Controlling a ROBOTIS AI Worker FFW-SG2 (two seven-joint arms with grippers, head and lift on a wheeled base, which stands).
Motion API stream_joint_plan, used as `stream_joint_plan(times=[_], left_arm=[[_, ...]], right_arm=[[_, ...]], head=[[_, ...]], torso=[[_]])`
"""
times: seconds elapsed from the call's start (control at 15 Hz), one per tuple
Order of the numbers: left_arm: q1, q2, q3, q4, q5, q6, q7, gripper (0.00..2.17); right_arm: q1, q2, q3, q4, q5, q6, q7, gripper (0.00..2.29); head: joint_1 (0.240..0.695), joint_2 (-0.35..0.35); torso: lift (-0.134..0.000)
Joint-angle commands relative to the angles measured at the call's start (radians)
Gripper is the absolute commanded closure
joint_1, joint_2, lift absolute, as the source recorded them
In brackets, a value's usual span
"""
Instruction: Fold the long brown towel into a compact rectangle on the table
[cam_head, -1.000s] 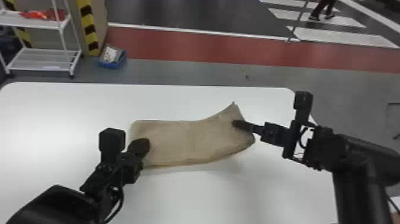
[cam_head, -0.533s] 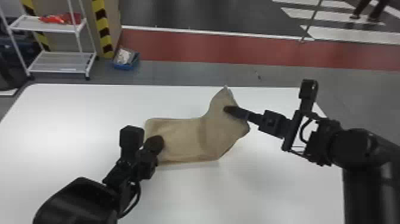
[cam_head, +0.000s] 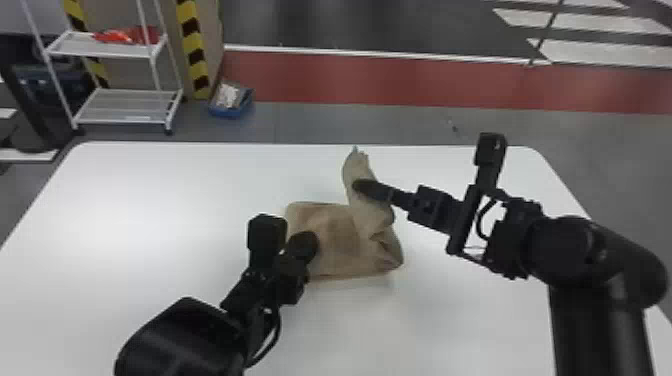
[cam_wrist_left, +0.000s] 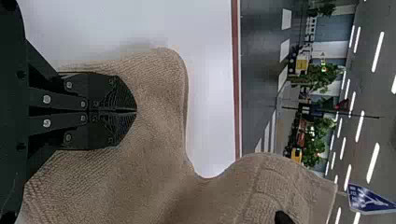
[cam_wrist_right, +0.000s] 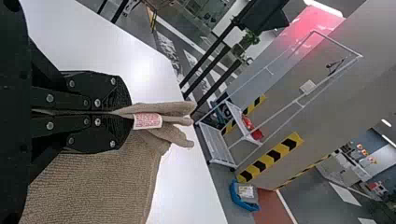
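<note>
Brown towel (cam_head: 335, 242) mid-fold on white counter (cam_head: 150, 200) | right tool (cam_wrist_right: 129, 113) pinches raised end (cam_head: 354, 167) | left tool (cam_wrist_left: 135, 111) closed, atop towel | laying flat remains

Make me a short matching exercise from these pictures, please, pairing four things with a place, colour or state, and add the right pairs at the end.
Things
1. Left gripper
2. Towel
3. Right gripper
4. Bin

Places, colours or states
A. Blue, on the floor beyond the table
B. Jaws shut, over the towel's flat part
C. Jaws shut on the towel's raised part
D. Brown, one part flat and another lifted

Right pairs: 1-B, 2-D, 3-C, 4-A
</note>
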Motion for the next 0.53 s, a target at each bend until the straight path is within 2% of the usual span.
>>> stream_joint_plan(times=[0.0, 0.47], left_arm=[[0.001, 0.001, -0.002, -0.002, 0.001, 0.005, 0.003, 2.14], [0.025, 0.004, -0.005, -0.015, 0.007, 0.002, 0.005, 2.14]], right_arm=[[0.006, 0.001, 0.012, 0.037, 0.002, -0.031, -0.003, 1.29], [-0.007, 0.001, 0.088, 0.102, 0.039, -0.074, -0.019, 1.29]], head=[[0.695, -0.102], [0.695, -0.088]], torso=[[-0.124], [-0.124]])
